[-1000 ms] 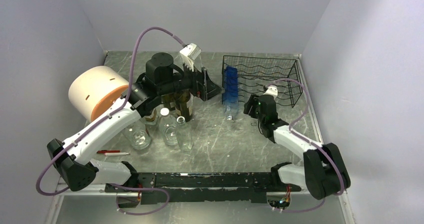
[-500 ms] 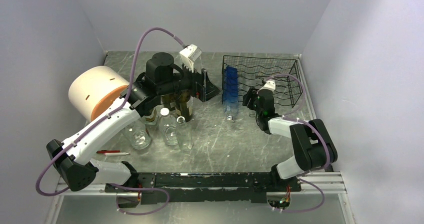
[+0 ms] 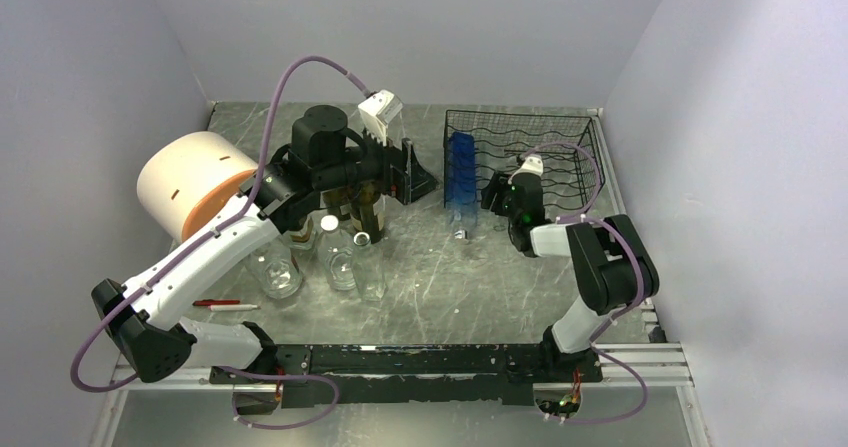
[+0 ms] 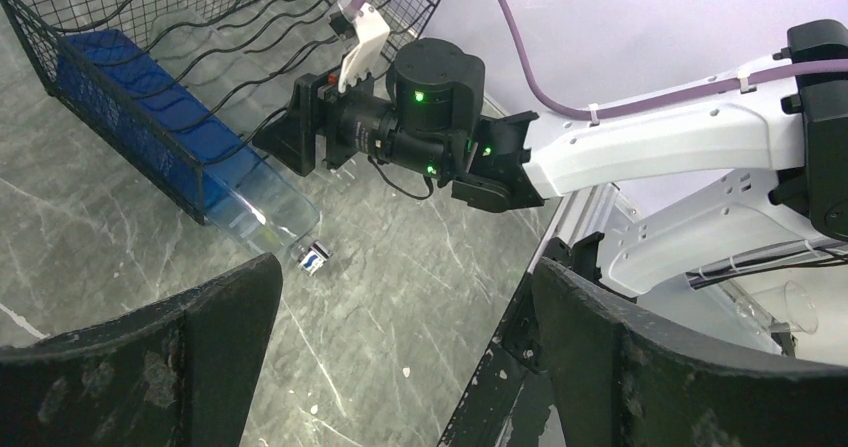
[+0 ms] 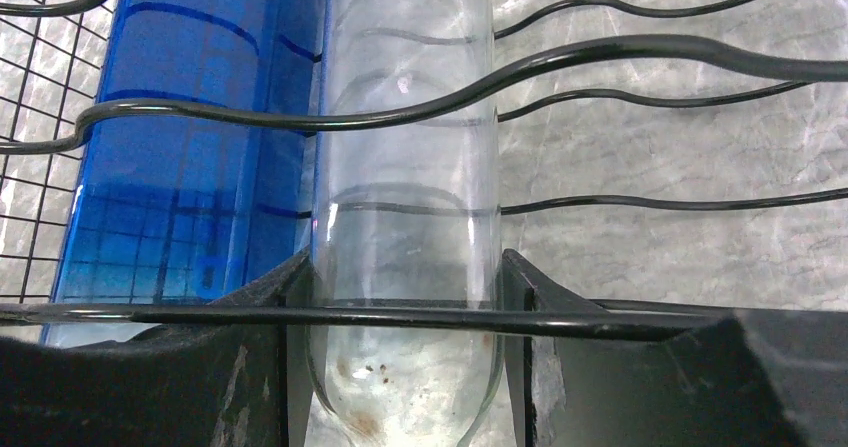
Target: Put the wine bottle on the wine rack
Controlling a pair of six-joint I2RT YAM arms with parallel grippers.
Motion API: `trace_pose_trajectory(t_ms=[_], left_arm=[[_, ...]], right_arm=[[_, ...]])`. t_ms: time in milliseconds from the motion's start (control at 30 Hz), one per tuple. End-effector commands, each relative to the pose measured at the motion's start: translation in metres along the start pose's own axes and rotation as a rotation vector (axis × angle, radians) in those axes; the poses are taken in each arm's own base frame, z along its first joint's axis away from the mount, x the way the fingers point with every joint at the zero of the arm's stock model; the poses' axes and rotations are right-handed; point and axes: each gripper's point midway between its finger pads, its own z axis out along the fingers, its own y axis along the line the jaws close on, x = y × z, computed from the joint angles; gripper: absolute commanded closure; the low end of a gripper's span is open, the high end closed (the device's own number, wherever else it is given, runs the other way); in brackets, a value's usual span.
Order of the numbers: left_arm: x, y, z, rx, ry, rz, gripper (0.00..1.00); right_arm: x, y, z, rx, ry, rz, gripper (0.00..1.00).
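Observation:
The black wire wine rack (image 3: pixel 545 147) stands at the back right. A blue bottle (image 3: pixel 460 175) lies in its leftmost slot. My right gripper (image 3: pixel 497 199) is at the rack's front edge, shut on the shoulder of a clear wine bottle (image 5: pixel 405 217). That bottle lies on the wavy wires (image 5: pixel 640 52) in the slot right of the blue bottle (image 5: pixel 190 157). My left gripper (image 3: pixel 418 172) hangs open and empty left of the rack, above a group of bottles. The left wrist view shows the rack (image 4: pixel 215 12), the blue bottle (image 4: pixel 150 117) and the right gripper (image 4: pixel 300 132).
Several glass bottles and jars (image 3: pixel 340 252) stand left of centre under the left arm. A white and orange cylinder (image 3: pixel 195 182) lies at the far left. A red pen (image 3: pixel 225 305) lies near the left base. Walls close in both sides.
My right gripper has moved a little down and toward the rack with the clear bottle, and its elbow has folded in and risen. The left arm has not moved.

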Motion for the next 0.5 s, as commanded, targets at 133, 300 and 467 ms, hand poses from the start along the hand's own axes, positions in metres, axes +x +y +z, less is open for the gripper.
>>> trace_pose_trajectory(t_ms=[133,300,467], left_arm=[[-0.016,-0.006,-0.013,-0.009,-0.038,0.019,0.01],[-0.019,-0.004,-0.016,-0.027,-0.052,0.023,0.01],[-0.024,-0.002,-0.019,-0.04,-0.061,0.066,0.01]], right_arm=[[-0.043,0.0,0.007,0.019,-0.137,0.028,0.42],[-0.047,-0.004,-0.007,0.038,-0.142,0.037,0.3],[-0.046,-0.011,-0.019,0.074,-0.124,0.029,0.22]])
